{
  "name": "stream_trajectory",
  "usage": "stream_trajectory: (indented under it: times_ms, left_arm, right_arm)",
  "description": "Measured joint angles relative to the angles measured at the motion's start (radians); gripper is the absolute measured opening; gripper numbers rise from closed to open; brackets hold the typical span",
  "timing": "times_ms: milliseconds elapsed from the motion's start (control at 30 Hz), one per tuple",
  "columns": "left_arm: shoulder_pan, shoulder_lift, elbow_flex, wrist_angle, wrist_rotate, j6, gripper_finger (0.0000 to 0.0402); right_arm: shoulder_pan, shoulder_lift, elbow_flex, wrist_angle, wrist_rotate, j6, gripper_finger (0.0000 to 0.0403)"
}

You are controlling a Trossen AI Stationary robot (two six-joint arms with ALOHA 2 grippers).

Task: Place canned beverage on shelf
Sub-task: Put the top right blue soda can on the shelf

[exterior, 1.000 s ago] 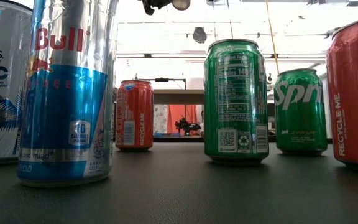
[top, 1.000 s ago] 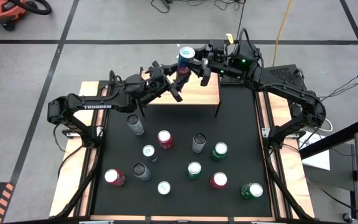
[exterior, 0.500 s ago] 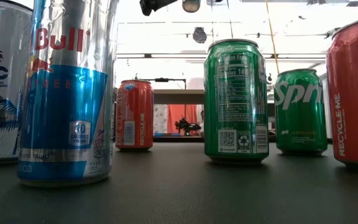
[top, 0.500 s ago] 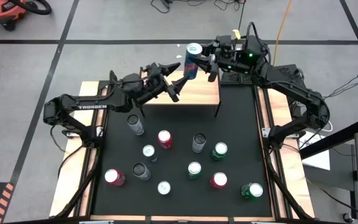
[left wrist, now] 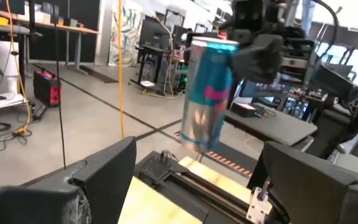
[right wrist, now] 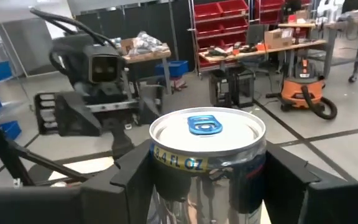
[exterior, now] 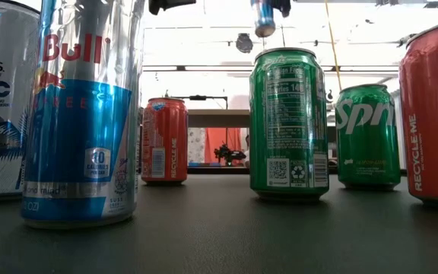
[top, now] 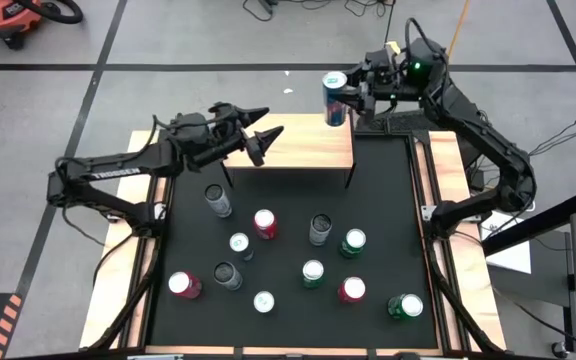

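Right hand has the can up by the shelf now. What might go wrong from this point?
1. The tall blue-and-silver beverage can hangs tilted in the right hand, above the far corner of the light-wood shelf; released too far out, it could miss the board.
2. Set down tilted, it may tip and roll off.
3. The open left hand hovers over the shelf, so lowering the can there risks a collision.
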Motion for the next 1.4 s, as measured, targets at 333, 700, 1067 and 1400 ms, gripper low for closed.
stream_trajectory:
  times_ms: [333,700,1067,1400]
  left_arm:
    - [-0.001,-0.013,0.0,-0.004,0.008,-0.05,0.0354]
    - [0.0,-0.012,0.0,-0.007,0.008,-0.047,0.0354]
    - [0.01,-0.012,-0.001,-0.053,-0.002,-0.043,0.0354]
    - [0.034,-0.012,-0.001,-0.052,-0.005,-0.042,0.0354]
  right_arm:
    - [-0.157,0.065,-0.049,0.024,-0.187,-0.027,0.0208]
    - [-0.176,0.076,-0.36,0.419,-0.197,0.104,0.0208]
    - [-0.193,0.076,-0.56,0.754,-0.162,0.15,0.0208]
    - [-0.235,0.135,-0.561,0.765,-0.162,0.105,0.0208]
